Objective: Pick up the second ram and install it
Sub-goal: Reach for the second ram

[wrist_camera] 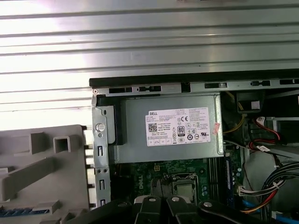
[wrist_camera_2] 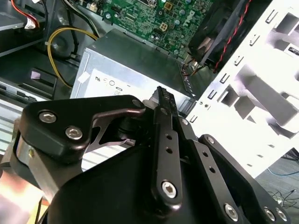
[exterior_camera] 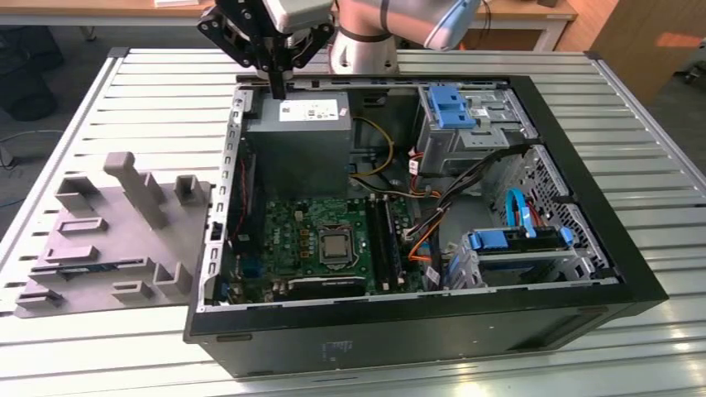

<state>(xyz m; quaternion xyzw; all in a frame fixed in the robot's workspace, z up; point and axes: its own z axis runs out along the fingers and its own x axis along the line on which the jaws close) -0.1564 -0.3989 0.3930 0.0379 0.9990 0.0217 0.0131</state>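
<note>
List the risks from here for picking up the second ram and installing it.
The second ram lies low in the grey tray between upright blocks, so the gripper might clip a block while reaching for it. Orange cables run right beside the memory slots, so they could snag the stick during insertion.

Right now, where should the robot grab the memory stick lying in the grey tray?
Likely across its narrow width, near the middle, from straight above: the memory stick sits low in the grey tray, long and thin, with upright blocks crowding its sides.
</note>
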